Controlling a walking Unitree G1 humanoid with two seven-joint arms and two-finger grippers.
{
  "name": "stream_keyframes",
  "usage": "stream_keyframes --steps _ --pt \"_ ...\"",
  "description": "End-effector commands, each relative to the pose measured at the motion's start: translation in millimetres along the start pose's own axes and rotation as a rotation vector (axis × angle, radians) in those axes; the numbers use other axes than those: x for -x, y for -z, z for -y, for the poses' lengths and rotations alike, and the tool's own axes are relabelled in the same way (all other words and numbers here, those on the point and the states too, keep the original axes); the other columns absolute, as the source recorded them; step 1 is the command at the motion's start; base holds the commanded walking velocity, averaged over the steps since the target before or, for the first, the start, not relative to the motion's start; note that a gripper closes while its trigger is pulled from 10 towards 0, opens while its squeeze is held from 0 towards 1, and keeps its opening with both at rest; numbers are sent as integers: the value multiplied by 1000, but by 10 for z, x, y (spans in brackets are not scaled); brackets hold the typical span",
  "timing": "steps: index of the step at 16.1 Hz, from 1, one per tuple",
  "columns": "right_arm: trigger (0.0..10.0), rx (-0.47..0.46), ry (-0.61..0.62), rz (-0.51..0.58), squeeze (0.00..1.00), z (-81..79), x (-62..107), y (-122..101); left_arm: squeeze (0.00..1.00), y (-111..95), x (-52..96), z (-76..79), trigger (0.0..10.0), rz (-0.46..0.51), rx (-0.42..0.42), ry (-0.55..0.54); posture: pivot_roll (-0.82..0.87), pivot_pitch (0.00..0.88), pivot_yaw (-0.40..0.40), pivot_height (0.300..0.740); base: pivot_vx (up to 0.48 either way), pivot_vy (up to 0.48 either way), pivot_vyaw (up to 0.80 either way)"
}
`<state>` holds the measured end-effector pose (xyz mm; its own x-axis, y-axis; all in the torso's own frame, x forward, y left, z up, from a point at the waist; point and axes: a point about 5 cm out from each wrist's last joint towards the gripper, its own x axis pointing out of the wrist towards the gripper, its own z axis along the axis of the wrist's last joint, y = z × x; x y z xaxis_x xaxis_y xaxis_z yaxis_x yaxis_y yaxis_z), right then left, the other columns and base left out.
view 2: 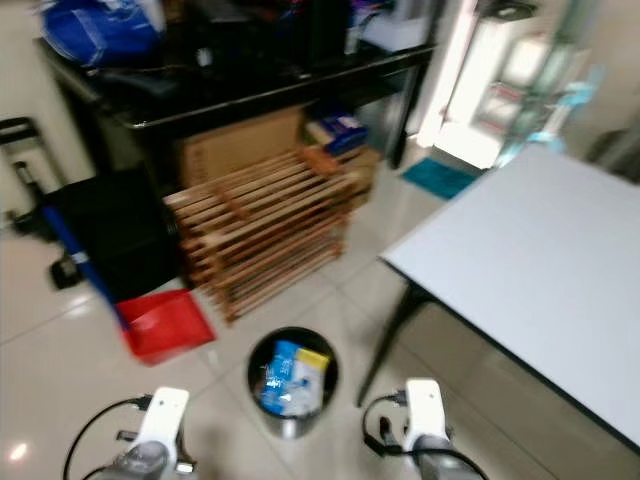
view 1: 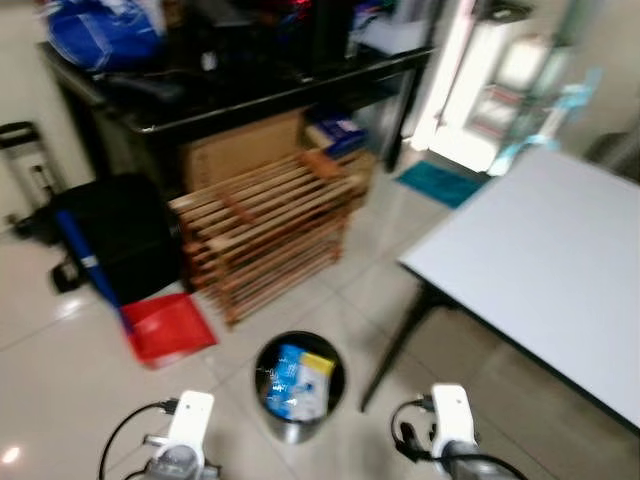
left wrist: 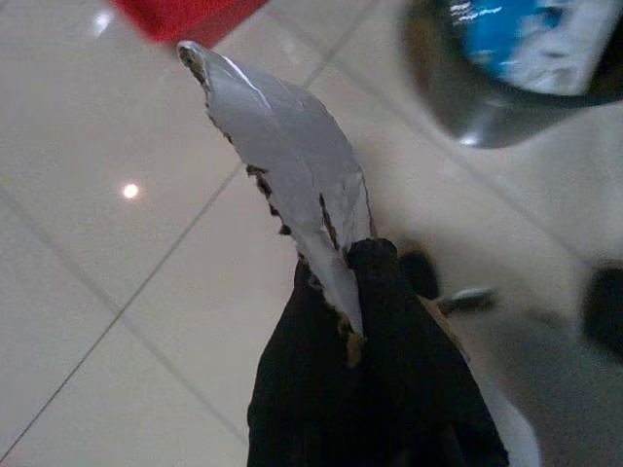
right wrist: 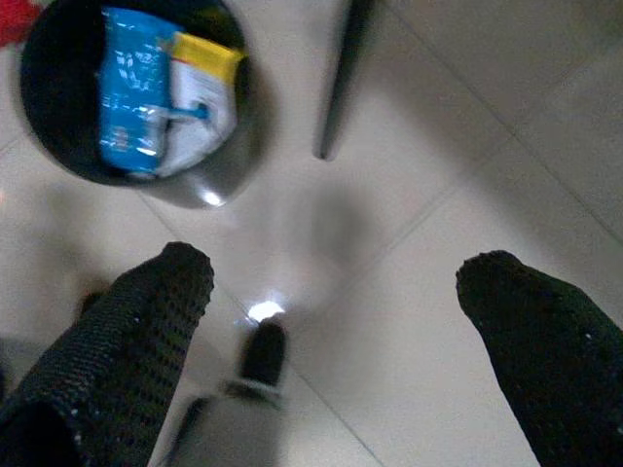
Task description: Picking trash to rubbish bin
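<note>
Holding a torn, shiny silver scrap of wrapper [left wrist: 292, 156], the left tool [left wrist: 365, 282] has its two black fingers pressed tight on the scrap's lower end. The scrap sticks up past the fingertips over the pale tiled floor [left wrist: 117, 292]. Ahead of this tool and off to one side stands the round black rubbish bin [view 1: 268, 358], with a blue packet [view 1: 288, 385] and a yellow and white packet [view 1: 316, 378] inside it. The corner of a flat red dustpan [view 1: 168, 325] lies just ahead of this tool too.

The right tool [right wrist: 341, 292] hangs high over the floor with its two black fingers [right wrist: 146, 311] spread wide apart and nothing between them. The bin sits ahead of it, a little to the side, and a thin black worktop leg [right wrist: 341, 78] comes down to the floor near the bin.

Beyond the bin sits a stack of wooden slat racks [view 1: 270, 225] under a dark shelf [view 1: 260, 90]. A big white worktop [view 1: 540, 260] stands on the right tool's side.
</note>
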<state>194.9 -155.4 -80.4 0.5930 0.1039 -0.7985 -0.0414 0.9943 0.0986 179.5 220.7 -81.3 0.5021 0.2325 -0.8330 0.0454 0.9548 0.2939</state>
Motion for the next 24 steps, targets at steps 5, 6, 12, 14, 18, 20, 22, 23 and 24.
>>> stream_keyframes --steps 5,6,12,14,18,20,22,23,24 --pt "10000 48 6 -13 0 81 15 11 0 -27 1 61 10000 3 6 8 26 43 -91 740 431 0 262" --pt "10000 37 11 -15 0 82 15 16 0 -24 2 63 10000 2 7 9 26 42 -91 740 431 0 725" --pt "10000 14 21 -15 0 92 16 18 0 -28 1 61 10000 2 6 9 27 42 -91 740 431 0 0" --pt "10000 12 16 -20 0 82 14 21 0 -36 2 68 10000 11 7 19 26 43 -90 740 358 0 0" --pt "10000 26 -5 -36 0 74 17 45 0 -36 3 83 10000 16 5 29 21 47 -92 740 0 0 0" --pt "10000 39 -20 -40 0 83 20 43 0 -31 4 86 10000 16 -4 32 12 55 -96 740 0 0 0" --pt "10000 49 -71 -61 0 97 28 53 0 -65 3 103 10000 27 -21 43 5 63 -103 740 0 0 0" --pt "10000 63 -100 -81 0 91 33 77 0 -79 2 105 10000 29 -23 44 4 67 -105 740 0 0 0" --pt "10000 64 -114 -88 0 84 36 88 0 -85 1 107 10000 31 -23 46 1 69 -108 740 0 0 0"
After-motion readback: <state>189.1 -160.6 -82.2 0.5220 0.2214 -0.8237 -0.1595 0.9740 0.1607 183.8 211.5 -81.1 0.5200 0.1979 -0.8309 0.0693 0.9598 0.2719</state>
